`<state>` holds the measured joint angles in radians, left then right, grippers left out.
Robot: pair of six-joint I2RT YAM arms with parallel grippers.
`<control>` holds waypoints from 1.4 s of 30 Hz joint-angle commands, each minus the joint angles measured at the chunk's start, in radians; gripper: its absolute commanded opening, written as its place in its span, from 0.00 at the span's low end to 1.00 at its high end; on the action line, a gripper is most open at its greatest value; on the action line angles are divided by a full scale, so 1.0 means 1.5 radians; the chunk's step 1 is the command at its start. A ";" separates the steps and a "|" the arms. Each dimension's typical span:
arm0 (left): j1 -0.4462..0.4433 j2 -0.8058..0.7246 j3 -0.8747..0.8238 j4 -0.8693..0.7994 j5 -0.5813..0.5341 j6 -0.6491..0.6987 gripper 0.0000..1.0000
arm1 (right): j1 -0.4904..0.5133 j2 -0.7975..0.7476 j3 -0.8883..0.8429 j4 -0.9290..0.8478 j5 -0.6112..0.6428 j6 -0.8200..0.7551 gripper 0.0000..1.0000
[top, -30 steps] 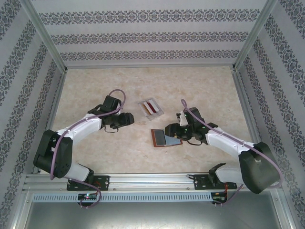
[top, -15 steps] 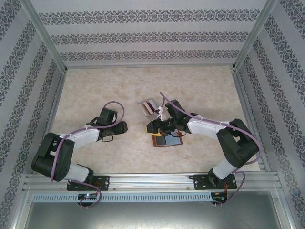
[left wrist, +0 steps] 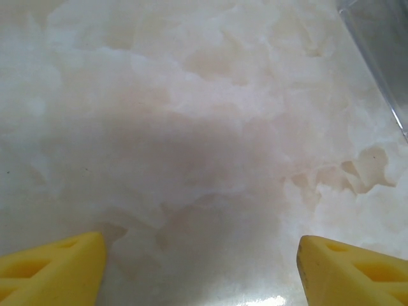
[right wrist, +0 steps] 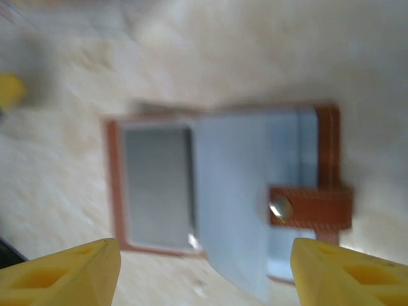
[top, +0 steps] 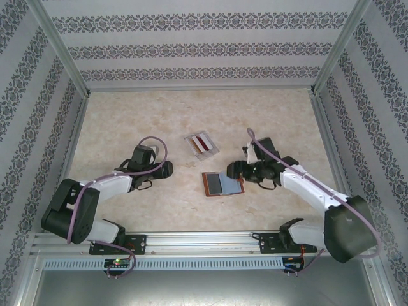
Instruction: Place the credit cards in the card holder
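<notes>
Card holder (top: 222, 184) lies open mid-table (top: 159, 115), grey and pale blue showing across its inside (blur: whether a card is seated there, we cannot tell), right gripper (top: 234, 171) withdrawn beside it, jaws apart, empty; left gripper (top: 166, 169) gapes idle; cards (top: 203, 143) wait in tray (top: 213, 153).

light: we see bright, even overhead lighting, faint shadows | right wrist: card holder (right wrist: 328, 153) smeared by blur | left wrist: table (left wrist: 191, 95) soft, dim shadow mid-frame
</notes>
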<state>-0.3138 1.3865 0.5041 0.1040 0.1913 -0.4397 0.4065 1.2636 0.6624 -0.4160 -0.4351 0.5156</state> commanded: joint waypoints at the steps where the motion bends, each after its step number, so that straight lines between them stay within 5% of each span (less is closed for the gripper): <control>1: 0.002 -0.035 -0.013 0.053 0.012 0.024 0.81 | 0.027 0.038 -0.007 0.001 -0.024 -0.027 0.71; 24: 0.002 -0.063 -0.032 0.051 -0.001 0.021 0.87 | 0.207 0.215 0.079 0.131 -0.067 -0.020 0.66; 42: 0.002 -0.052 -0.025 0.046 0.003 0.020 0.87 | 0.140 0.165 0.224 0.017 0.026 -0.104 0.67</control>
<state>-0.3138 1.2980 0.4603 0.1650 0.1978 -0.4252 0.6296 1.5047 0.9417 -0.3408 -0.4717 0.4141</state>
